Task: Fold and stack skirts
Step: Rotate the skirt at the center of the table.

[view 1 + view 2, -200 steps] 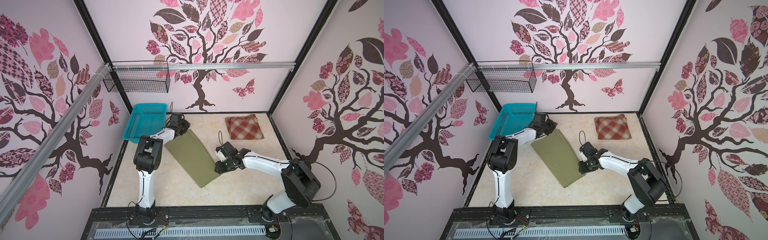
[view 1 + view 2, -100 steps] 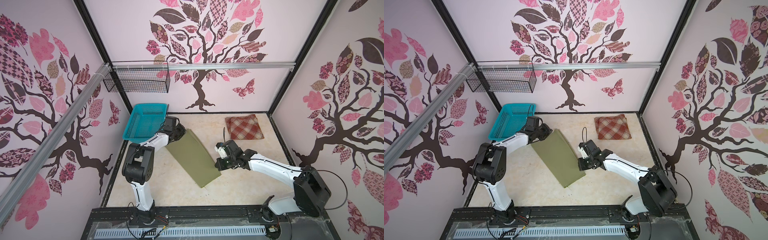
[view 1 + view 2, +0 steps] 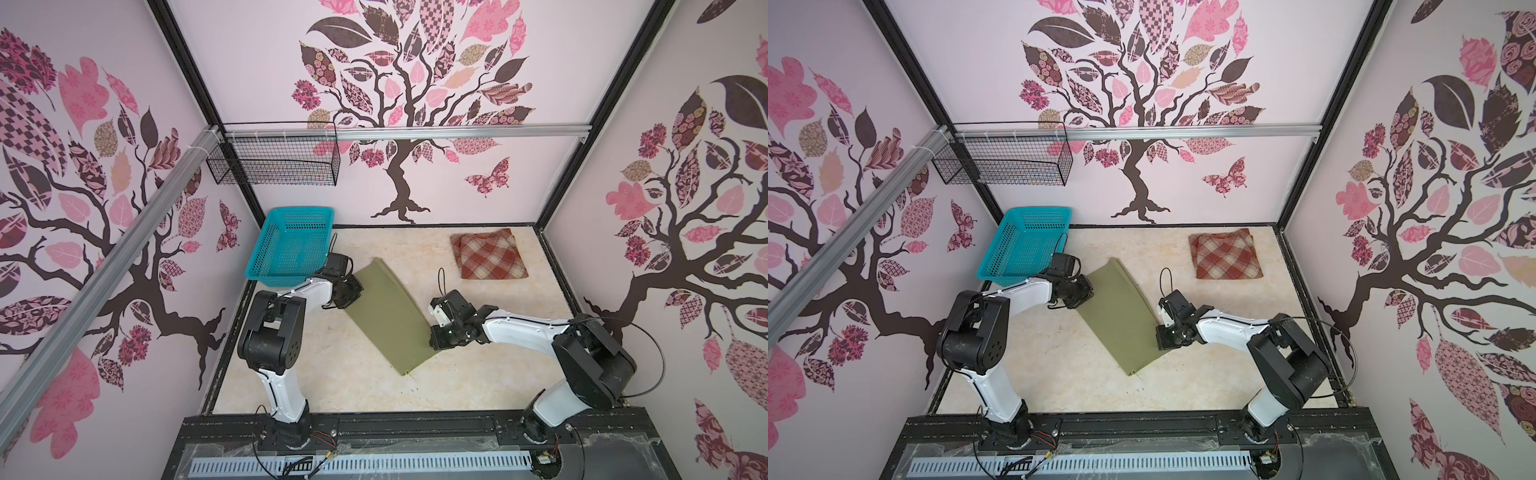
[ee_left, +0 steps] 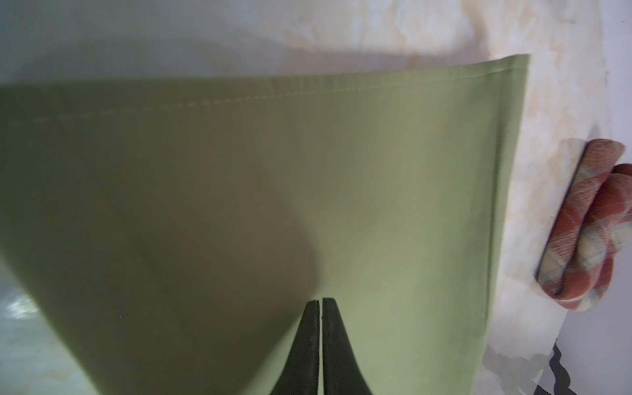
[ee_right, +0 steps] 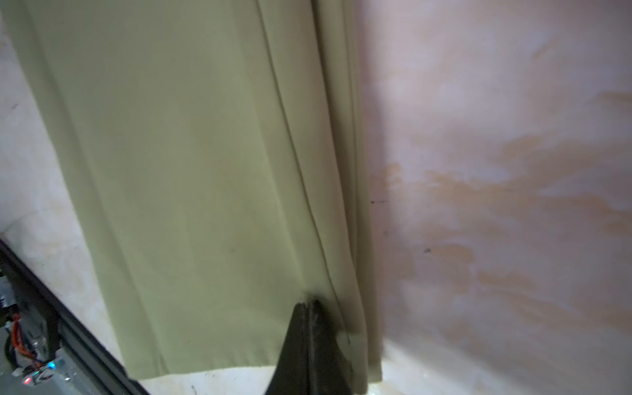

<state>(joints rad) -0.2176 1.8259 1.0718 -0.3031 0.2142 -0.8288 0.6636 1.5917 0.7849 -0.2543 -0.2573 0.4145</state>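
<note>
Green skirt lies folded lengthwise, diagonal across mid counter. L tool is closed, empty, over its end nr the basket. R tool is pinched closed on the opp. long edge, cloth puckered at the tips. Plaid skirt sits folded at far R, well apart.

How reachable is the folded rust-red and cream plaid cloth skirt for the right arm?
Probably yes: only bare tabletop separates the right gripper from the plaid skirt, though it is shut on the olive-green skirt.
</note>
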